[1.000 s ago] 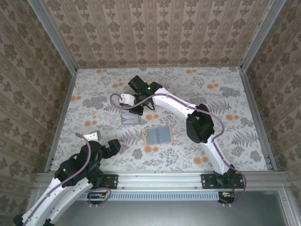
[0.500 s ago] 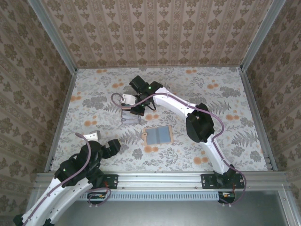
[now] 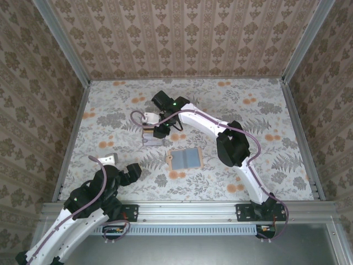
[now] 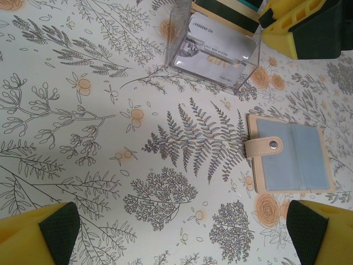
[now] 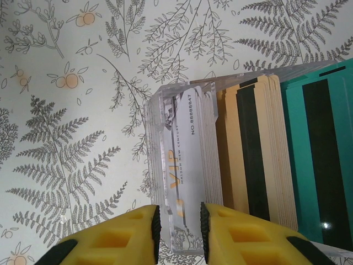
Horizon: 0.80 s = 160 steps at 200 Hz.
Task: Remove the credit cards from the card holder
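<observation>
The card holder lies open and flat, grey-blue inner face up, tan strap to its left; it also appears in the left wrist view. The credit cards stand on edge in a clear box: a pale grey-lilac one, yellow ones and teal ones. My right gripper hangs over the box's near end, jaws a little apart around the grey card's top edge. Far from the holder, by the near left edge, my left gripper stands wide open with nothing between its fingers.
The clear box sits just beyond the holder, with the right arm's yellow fingers over it. Patterned walls close off the table on three sides. The right arm stretches diagonally across the middle.
The right gripper's jaws have parted from shut, over the clear box, and a yellow edge now shows there. The left arm has not moved.
</observation>
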Motion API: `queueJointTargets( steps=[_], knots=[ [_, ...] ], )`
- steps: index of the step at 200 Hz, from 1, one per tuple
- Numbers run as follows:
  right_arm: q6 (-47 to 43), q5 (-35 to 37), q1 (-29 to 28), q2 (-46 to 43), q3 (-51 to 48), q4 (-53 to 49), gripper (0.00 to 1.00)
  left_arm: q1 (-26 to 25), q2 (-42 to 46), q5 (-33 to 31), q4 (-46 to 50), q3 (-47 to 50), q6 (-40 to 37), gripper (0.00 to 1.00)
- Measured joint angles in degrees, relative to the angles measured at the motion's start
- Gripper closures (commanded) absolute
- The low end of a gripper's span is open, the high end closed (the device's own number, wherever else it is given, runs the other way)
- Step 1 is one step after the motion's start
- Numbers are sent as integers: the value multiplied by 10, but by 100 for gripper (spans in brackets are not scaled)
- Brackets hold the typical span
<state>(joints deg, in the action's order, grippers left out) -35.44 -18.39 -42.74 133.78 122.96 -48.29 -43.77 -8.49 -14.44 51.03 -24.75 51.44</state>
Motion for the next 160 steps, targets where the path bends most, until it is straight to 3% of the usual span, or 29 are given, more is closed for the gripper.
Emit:
queueJointTargets(
  steps=[25,51,97,160],
  knots=[
    [20,4,1,-5,-13,26,69,0,0,0,0,0,0,0],
    [65,16,3,-55,-104,91,69,0,0,1,-1,0,0,1],
    [202,47,11,-235,-329,249,68,0,-21,24,-40,5,-1,11],
    [396,104,12,-430,-588,369,67,-3,-163,86,-171,31,0,19]
  ],
)
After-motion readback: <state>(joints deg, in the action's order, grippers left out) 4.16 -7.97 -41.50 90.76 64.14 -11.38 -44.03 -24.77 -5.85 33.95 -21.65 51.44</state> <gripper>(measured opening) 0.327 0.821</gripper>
